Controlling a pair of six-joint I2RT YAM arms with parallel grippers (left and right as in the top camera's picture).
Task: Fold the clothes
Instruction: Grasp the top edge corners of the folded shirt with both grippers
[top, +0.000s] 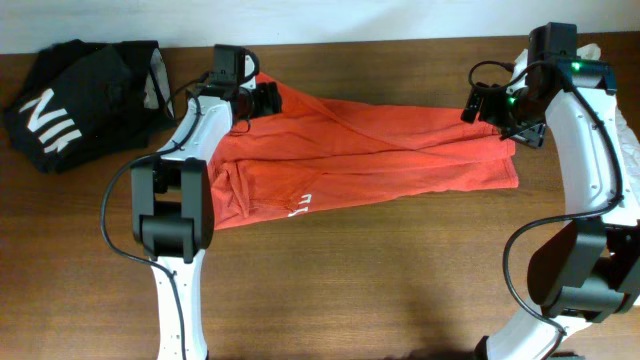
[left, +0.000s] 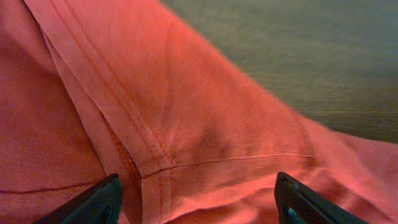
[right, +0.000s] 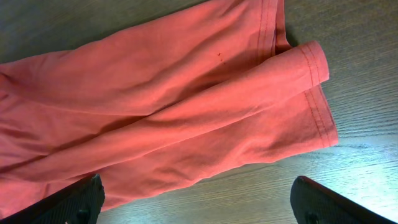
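Overhead, shirt: the red-orange T-shirt (top: 370, 150) lay as a long folded band across the desk (top: 400, 270), running from 9 to 3 o'clock, with a scrap of white print at its 7 o'clock edge
Overhead, other clothes: a black garment (top: 80, 100) with white letters sat bunched at 10 o'clock; a white cloth (top: 628, 135) showed at 3 o'clock, mostly behind the right arm (top: 590, 150)
Overhead, left pincer (top: 260, 100): over the shirt's 9 o'clock end
Overhead, right pincer (top: 503, 120): over the shirt's 3 o'clock end
Left wrist, pincer: fingers (left: 93, 202) stood wide, gripping nothing; stitched shirt seams filled the view, bare desk at 1 o'clock
Right wrist, pincer: stood wide and empty; the shirt's hemmed end lay flat on the desk, its edge towards 3 o'clock
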